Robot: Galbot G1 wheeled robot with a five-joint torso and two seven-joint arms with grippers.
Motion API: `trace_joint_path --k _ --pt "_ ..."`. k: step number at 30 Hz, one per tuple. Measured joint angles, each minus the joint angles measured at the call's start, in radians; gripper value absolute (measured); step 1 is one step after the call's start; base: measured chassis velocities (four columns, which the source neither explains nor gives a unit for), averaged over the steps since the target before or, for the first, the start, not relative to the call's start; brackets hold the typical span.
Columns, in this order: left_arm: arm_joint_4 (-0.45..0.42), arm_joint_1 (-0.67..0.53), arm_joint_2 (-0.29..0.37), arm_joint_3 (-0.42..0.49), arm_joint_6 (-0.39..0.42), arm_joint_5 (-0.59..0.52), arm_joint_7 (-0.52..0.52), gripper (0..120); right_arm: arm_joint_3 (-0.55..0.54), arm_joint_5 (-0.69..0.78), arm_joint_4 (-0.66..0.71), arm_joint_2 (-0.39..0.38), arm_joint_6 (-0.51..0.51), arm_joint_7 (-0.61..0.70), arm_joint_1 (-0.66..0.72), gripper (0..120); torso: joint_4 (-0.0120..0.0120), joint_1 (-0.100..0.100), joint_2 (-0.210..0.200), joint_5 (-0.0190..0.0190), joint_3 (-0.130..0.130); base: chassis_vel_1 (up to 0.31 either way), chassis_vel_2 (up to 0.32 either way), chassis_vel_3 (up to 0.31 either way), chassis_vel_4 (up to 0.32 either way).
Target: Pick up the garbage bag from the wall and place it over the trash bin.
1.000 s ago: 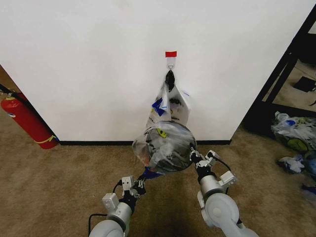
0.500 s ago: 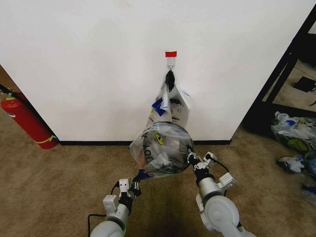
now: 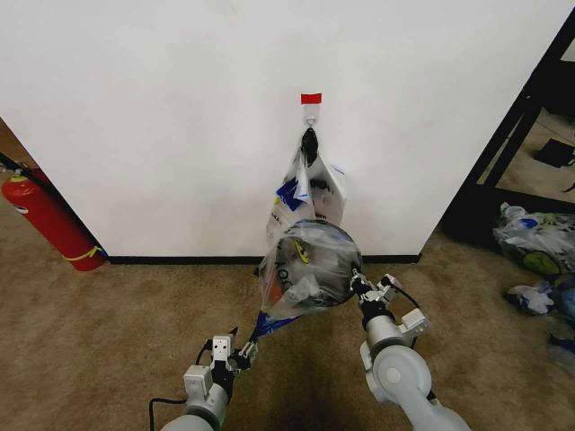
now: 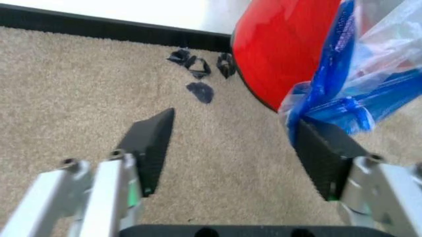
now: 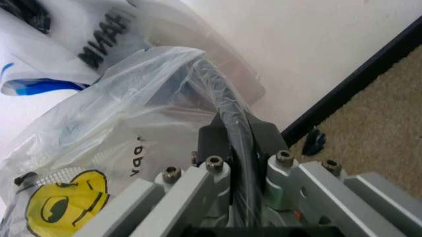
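The garbage bag (image 3: 305, 265) is stretched over the mouth of the red trash bin (image 3: 334, 235), which tilts toward me in front of the wall (image 3: 180, 135). My right gripper (image 3: 361, 287) is shut on the bin's rim (image 5: 232, 123) with the bag's plastic (image 5: 118, 118) over it. My left gripper (image 3: 241, 352) is open low on the left. The bag's blue corner (image 4: 343, 103) brushes one of its fingers (image 4: 323, 153). The bin's red base (image 4: 283, 44) is just beyond.
A bunch of similar printed bags (image 3: 313, 190) hangs from the hook under red tape (image 3: 311, 98). A red fire extinguisher (image 3: 49, 220) stands at the left. Stuffed clear bags (image 3: 535, 247) lie on the carpet at the right, beside a black shelf frame (image 3: 503, 153).
The left gripper has drawn back toward me and down, away from the bin. The bin and bag have shifted a little to the right with the right gripper.
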Motion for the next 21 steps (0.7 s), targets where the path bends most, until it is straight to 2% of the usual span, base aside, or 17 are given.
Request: trace_joint_path --k 2,4,8,10,12,15,19,21 --pt "0.0 -0.003 -0.006 -0.002 -0.003 -0.02 0.03 80 -0.004 -0.001 0.007 0.001 0.0 -0.006 -0.003 1 0.0 0.0 0.0 -0.0001 0.0 0.0 0.0 0.0 0.0" --pt "0.001 -0.004 -0.007 -0.004 -0.004 -0.03 0.045 81 -0.005 -0.001 0.008 0.001 0.0 -0.008 -0.005 1 0.0 0.0 0.0 -0.0002 0.0 0.0 0.0 0.0 0.0" --pt "0.002 -0.002 -0.007 -0.033 -0.008 -0.099 0.258 98 -0.006 -0.003 0.009 0.002 0.0 -0.013 -0.007 1 0.0 0.0 0.0 0.0 0.0 0.0 0.0 0.0 0.0" --pt "0.005 0.0 -0.002 -0.038 -0.019 -0.113 0.343 100 -0.005 -0.003 0.009 0.003 0.0 -0.013 -0.007 1 0.0 0.0 0.0 0.0 0.0 0.0 0.0 0.0 0.0" --pt "0.006 0.0 0.0 -0.04 -0.026 -0.112 0.367 100 -0.005 -0.003 0.009 0.002 0.0 -0.013 -0.007 1 0.0 0.0 0.0 0.0 0.0 0.0 0.0 0.0 0.0" --pt "0.018 -0.001 0.012 -0.06 -0.069 -0.041 0.419 100 -0.001 -0.012 0.0 -0.009 0.005 -0.031 -0.008 1 0.0001 0.0 0.0 -0.0003 0.0 0.0 0.0 0.0 0.0" --pt "0.018 -0.006 0.033 -0.123 -0.08 -0.002 0.442 100 0.007 -0.03 -0.031 -0.036 0.015 -0.128 -0.016 1 0.0001 0.0 0.0 0.0 0.0 0.0 0.0 0.0 0.0" --pt "0.0 -0.025 0.052 -0.191 -0.087 -0.05 0.446 100 0.021 -0.055 -0.089 -0.071 0.033 -0.296 -0.024 1 0.0001 0.0 0.0 0.0 0.0 0.0 0.0 0.0 0.0"
